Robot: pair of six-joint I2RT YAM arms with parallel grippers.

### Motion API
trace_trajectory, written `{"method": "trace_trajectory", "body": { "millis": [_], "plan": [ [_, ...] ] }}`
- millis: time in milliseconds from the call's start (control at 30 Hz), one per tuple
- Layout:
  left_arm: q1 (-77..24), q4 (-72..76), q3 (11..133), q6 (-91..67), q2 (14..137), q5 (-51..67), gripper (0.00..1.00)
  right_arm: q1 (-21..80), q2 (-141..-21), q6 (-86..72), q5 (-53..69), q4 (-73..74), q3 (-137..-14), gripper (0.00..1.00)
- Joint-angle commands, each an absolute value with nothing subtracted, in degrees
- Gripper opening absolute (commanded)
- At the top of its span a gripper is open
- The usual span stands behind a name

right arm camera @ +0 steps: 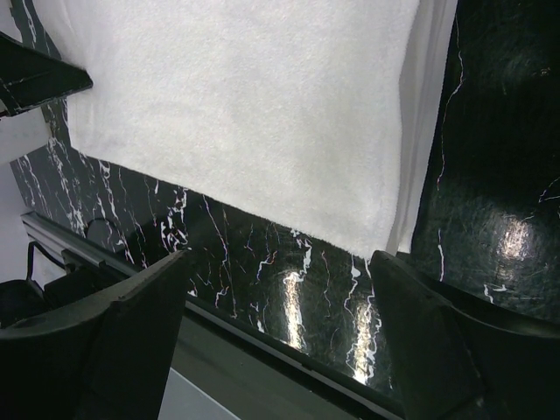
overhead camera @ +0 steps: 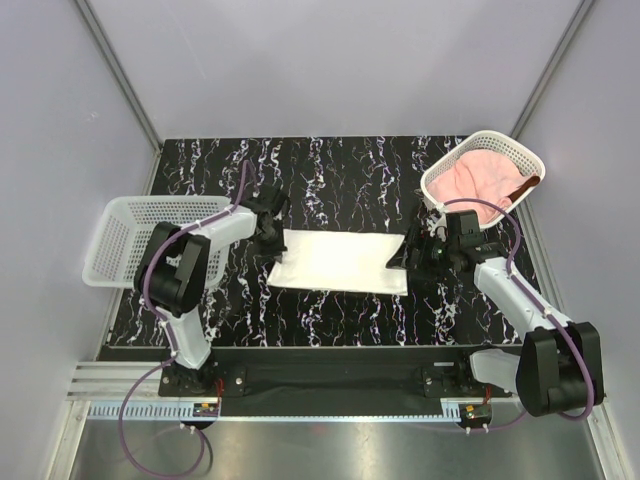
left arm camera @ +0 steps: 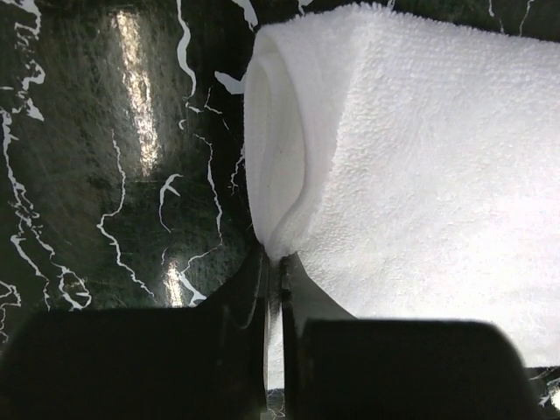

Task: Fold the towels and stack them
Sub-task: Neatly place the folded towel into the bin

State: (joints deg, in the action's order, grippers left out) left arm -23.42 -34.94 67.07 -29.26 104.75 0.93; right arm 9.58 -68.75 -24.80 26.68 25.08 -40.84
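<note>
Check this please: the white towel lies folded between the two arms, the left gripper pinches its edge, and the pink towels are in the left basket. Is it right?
Not fully. The pink towels are in the right basket, as the top external view shows. The rest stands: the white towel lies folded between the arms and the left gripper pinches its edge.

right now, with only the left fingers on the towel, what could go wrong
The left fingers pinch only the folded edge of the white towel; a pull could slip off or undo the fold. The right fingers are open, off the towel, so a one-sided lift may drag it askew.
</note>
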Motion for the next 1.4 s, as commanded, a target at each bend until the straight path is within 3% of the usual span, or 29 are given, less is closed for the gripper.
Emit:
{"method": "trace_trajectory", "body": {
  "millis": [0,100,433,1033,1367],
  "plan": [
    [-24.43,-40.60,68.64,-30.32,104.51,-5.26,0.00,9.67,-66.80,-24.08,27.95,25.05,-42.36,0.93],
    [-25.31,-44.55,71.01,-30.41,101.43,-9.92,0.00,9.67,-66.01,-24.08,28.04,25.05,-42.28,1.00],
    [-26.36,-51.59,70.93,-30.41,94.22,-18.71,0.00,9.67,-66.36,-24.52,27.77,25.22,-42.71,1.00],
    [-27.16,-68.99,81.64,-28.74,90.18,-38.73,0.00,9.67,-66.97,-24.43,29.18,24.78,-43.42,1.00],
    [-16.97,-64.52,80.33,-20.49,86.75,-46.14,0.00,9.67,-66.53,-24.43,29.88,23.73,-42.63,1.00]
  ]
}}
